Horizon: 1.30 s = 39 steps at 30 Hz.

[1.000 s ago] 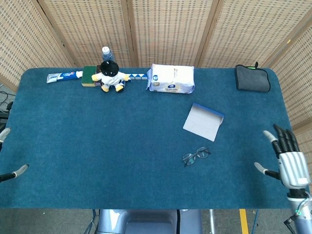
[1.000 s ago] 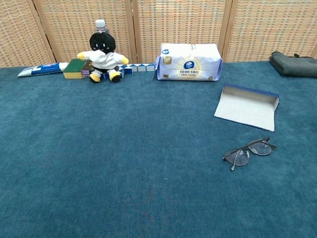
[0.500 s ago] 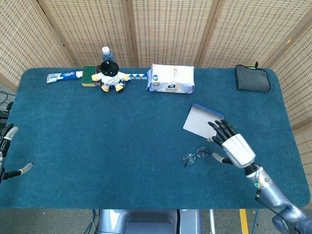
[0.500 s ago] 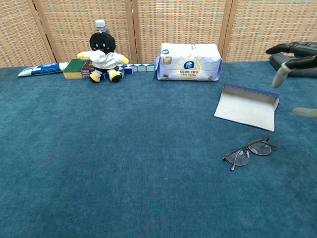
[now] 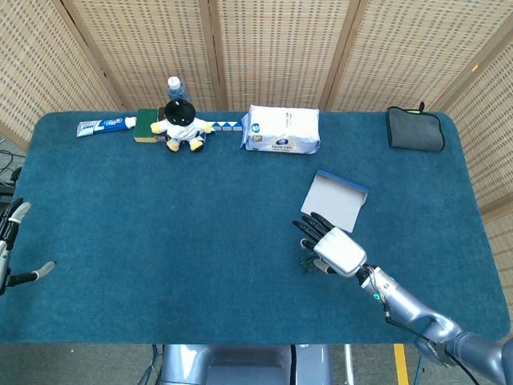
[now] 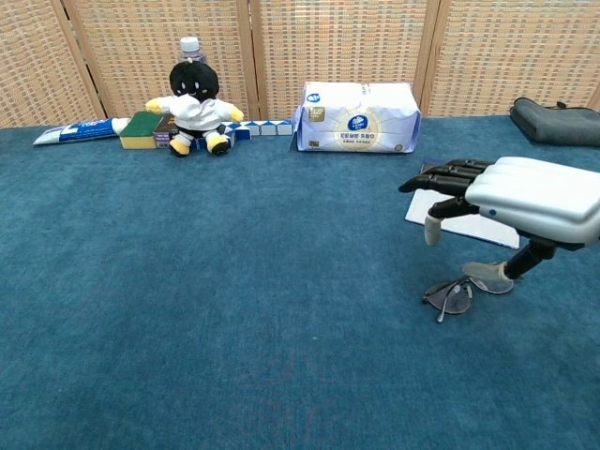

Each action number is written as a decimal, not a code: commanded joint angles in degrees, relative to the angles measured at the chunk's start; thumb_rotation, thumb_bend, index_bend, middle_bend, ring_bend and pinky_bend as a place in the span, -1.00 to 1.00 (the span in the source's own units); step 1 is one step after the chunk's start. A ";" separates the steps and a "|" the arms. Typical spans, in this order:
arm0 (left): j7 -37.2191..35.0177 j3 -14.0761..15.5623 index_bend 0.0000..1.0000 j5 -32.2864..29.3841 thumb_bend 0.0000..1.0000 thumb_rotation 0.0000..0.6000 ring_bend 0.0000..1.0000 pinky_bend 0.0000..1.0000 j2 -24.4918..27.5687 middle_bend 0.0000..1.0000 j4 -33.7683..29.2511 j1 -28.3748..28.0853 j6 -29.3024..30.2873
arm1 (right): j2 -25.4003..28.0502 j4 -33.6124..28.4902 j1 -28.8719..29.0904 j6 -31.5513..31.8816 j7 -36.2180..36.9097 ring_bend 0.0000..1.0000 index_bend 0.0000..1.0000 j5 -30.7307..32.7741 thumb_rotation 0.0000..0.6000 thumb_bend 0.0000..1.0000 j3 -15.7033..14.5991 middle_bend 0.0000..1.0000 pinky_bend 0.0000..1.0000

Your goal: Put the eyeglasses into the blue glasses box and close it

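Observation:
The eyeglasses (image 6: 457,293) lie folded on the blue table cloth, lenses down. My right hand (image 6: 511,195) hovers just above them with its fingers stretched out flat toward the left and nothing in it. In the head view the right hand (image 5: 332,247) covers nearly all of the glasses. The blue glasses box (image 5: 337,198) lies open just beyond the hand, its pale lining up; in the chest view the hand hides much of the box (image 6: 418,208). My left hand (image 5: 10,245) sits at the table's left edge, fingers apart and empty.
Along the back edge stand a toothpaste tube (image 5: 104,125), a sponge (image 5: 146,125), a bottle (image 5: 174,84), a plush toy (image 5: 181,125) and a tissue pack (image 5: 280,130). A black pouch (image 5: 415,128) lies at the back right corner.
My right hand has swept in from the table's right edge, leftward to just in front of the box, and now hangs over the eyeglasses. The left hand has barely shifted. The glasses and the box have not moved.

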 commanded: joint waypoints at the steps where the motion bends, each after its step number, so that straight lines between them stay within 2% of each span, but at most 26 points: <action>1: -0.24 -0.01 -1.00 0.01 -1.00 1.00 -1.00 -1.00 -0.02 -1.00 0.14 0.08 0.13 | -1.42 1.55 1.05 -1.31 -0.89 -1.00 -0.22 0.64 1.00 -0.17 -0.80 -0.85 -0.84; 18: -0.32 0.06 -1.00 -0.01 -1.00 1.00 -1.00 -1.00 -0.39 -1.00 0.68 -0.16 -0.25 | -4.38 7.86 2.62 -1.99 -1.10 -1.00 -0.19 1.96 1.00 -0.12 -3.82 -0.85 -0.81; 39: 0.35 -0.09 -1.00 -0.63 -1.00 1.00 -1.00 -1.00 -0.84 -1.00 0.90 -0.52 -1.00 | -6.94 12.99 2.87 -1.68 0.71 -1.00 0.09 4.21 1.00 -0.08 -5.58 -0.81 -0.75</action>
